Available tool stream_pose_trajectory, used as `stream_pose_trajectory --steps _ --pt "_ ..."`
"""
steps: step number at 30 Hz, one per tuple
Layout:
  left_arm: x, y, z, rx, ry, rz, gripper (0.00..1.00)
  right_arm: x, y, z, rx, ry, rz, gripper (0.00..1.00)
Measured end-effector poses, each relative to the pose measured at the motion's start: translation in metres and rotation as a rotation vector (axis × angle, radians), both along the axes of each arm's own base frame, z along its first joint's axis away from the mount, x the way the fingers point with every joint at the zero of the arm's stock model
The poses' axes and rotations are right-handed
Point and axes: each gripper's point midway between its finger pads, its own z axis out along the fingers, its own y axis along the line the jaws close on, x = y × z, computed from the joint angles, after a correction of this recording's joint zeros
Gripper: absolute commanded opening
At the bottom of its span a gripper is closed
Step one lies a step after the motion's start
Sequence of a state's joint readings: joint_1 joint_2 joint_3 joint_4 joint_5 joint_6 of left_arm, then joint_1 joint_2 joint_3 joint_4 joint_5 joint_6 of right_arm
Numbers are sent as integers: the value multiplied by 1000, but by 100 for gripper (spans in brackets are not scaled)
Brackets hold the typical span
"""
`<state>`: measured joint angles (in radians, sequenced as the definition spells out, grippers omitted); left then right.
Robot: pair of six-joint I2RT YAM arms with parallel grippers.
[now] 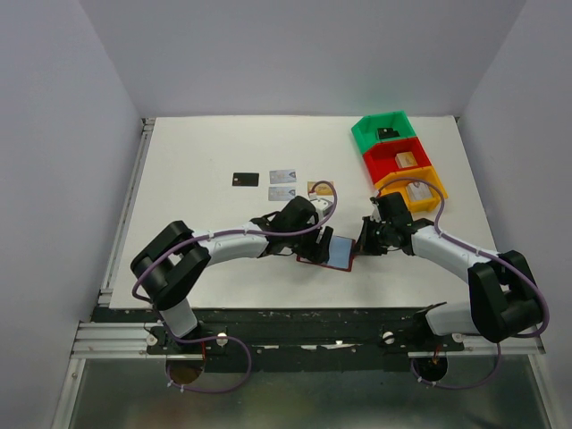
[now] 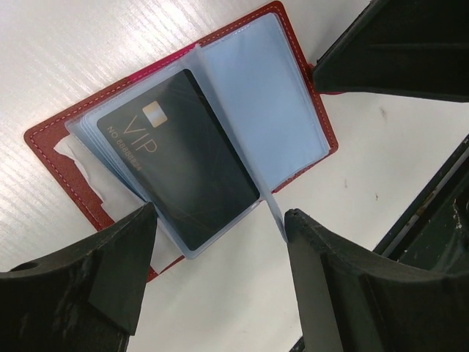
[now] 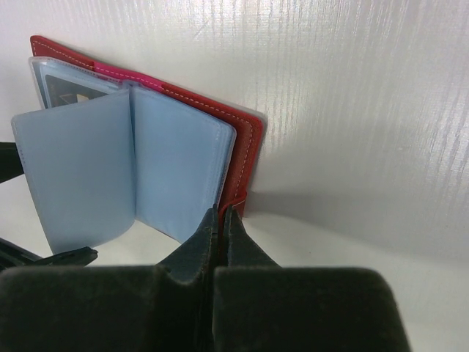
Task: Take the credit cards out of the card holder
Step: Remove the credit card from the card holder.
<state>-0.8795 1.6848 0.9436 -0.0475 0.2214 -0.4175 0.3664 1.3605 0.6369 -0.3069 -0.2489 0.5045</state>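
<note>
Lying open on the table [image 1: 206,152] by its near edge, the card holder [image 1: 327,252] shows pale blue sleeves, one holding a black card [image 2: 179,165] marked VIP. The left gripper [image 2: 216,224] hovers over it, fingers spread wide, grasping nothing. The right gripper [image 3: 220,216] is clenched, tips at the holder's right edge; they pinch the cover. Farther back lie a second black card [image 1: 245,179], two silver cards [image 1: 282,175], and a tan card [image 1: 317,189], left of coloured bins [image 1: 398,161]
</note>
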Motion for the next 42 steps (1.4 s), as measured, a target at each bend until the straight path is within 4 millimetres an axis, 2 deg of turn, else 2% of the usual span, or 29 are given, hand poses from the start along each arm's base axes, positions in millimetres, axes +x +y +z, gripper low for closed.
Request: stream_pose_trajectory --steps 6,14,24,26,31,34,38,42 --pt "1 -1 1 3 -7 -8 78 0 0 0 0 0 0 0" --pt "-5 -17 10 2 -38 -68 78 0 0 0 0 0 0 0" --pt "-4 -12 6 27 -40 -56 78 0 0 0 0 0 0 1" --pt "-2 -9 4 42 -40 -35 78 0 0 0 0 0 -1 6" --pt "8 8 -6 84 -34 59 78 -1 -2 3 -7 -5 -10 32" --pt "11 25 -13 113 -27 127 78 -2 -6 5 -20 -8 -18 43" --pt "17 40 -11 126 -43 195 78 -3 -9 14 -30 -34 -26 46" --pt "22 46 5 95 -75 240 77 4 -7 43 4 -127 -30 40"
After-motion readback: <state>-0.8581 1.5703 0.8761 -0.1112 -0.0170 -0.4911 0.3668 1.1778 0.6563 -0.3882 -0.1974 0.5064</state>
